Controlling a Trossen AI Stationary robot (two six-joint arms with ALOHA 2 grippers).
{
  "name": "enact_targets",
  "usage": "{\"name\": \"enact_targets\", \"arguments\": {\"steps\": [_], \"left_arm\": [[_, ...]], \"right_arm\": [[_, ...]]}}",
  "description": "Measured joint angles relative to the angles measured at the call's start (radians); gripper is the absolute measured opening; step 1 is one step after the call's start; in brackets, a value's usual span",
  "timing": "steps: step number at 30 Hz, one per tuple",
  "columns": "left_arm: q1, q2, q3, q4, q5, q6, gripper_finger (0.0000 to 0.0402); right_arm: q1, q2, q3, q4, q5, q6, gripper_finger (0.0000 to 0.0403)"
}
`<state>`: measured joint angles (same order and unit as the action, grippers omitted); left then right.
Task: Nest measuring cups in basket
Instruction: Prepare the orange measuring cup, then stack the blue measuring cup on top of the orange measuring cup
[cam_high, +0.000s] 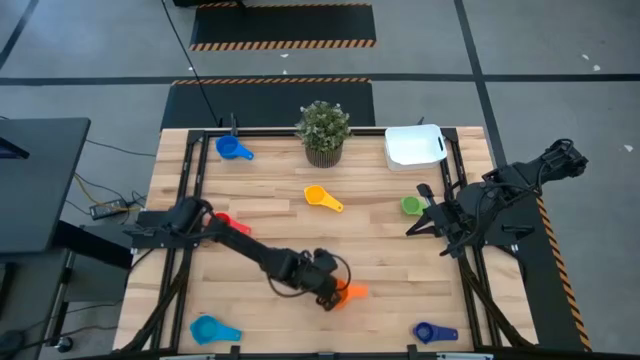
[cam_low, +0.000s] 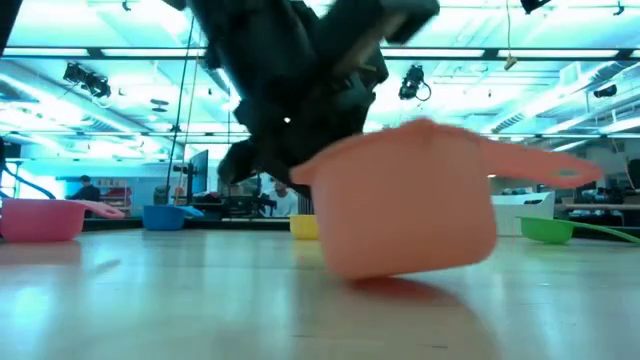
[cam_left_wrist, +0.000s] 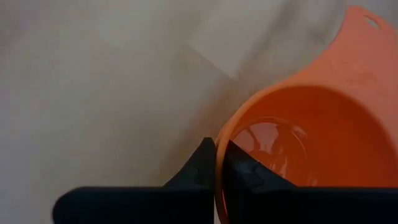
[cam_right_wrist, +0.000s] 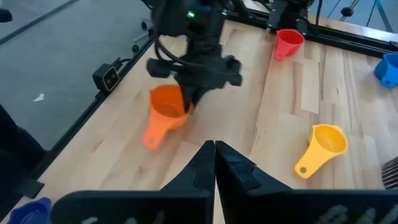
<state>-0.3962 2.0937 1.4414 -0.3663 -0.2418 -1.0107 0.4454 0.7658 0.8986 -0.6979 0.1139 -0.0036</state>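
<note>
Left pincer: I am seeing it pinching the orange cup's rim, visible only at the wrist.
Low view: cup is tilting on the surface.
Right pincer: clenched, waiting beside the surface's right edge.

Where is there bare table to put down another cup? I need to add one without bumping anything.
Free: the wood between the blue cup and the red cup, and the near strip between the light blue cup and the dark blue cup. Crowded: around the orange cup, gripped by the left gripper, and beside the basket and plant.
</note>
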Motion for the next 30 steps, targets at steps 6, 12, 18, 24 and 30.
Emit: {"name": "enact_targets", "arguments": {"steps": [6,12,18,24,30], "left_arm": [[0.070,-0.003,0.001,-0.045,-0.010,-0.001,0.0011],[0.118,-0.016,0.001,-0.075,0.092,0.018,0.0025],[0.149,-0.013,-0.003,-0.014,0.227,0.058,0.0074],[0.176,-0.014,-0.003,0.066,0.371,0.065,0.0100],[0.187,-0.025,-0.002,0.142,0.427,0.064,0.0095]], "right_arm": [[0.000,0.000,0.000,0.000,0.000,0.000,0.0018],[0.000,0.000,0.000,0.000,0.000,0.000,0.0018],[0.000,0.000,0.000,0.000,0.000,0.000,0.0018],[0.000,0.000,0.000,0.000,0.048,-0.004,0.0018],[0.000,0.000,0.000,-0.001,0.050,-0.025,0.0018]]}}
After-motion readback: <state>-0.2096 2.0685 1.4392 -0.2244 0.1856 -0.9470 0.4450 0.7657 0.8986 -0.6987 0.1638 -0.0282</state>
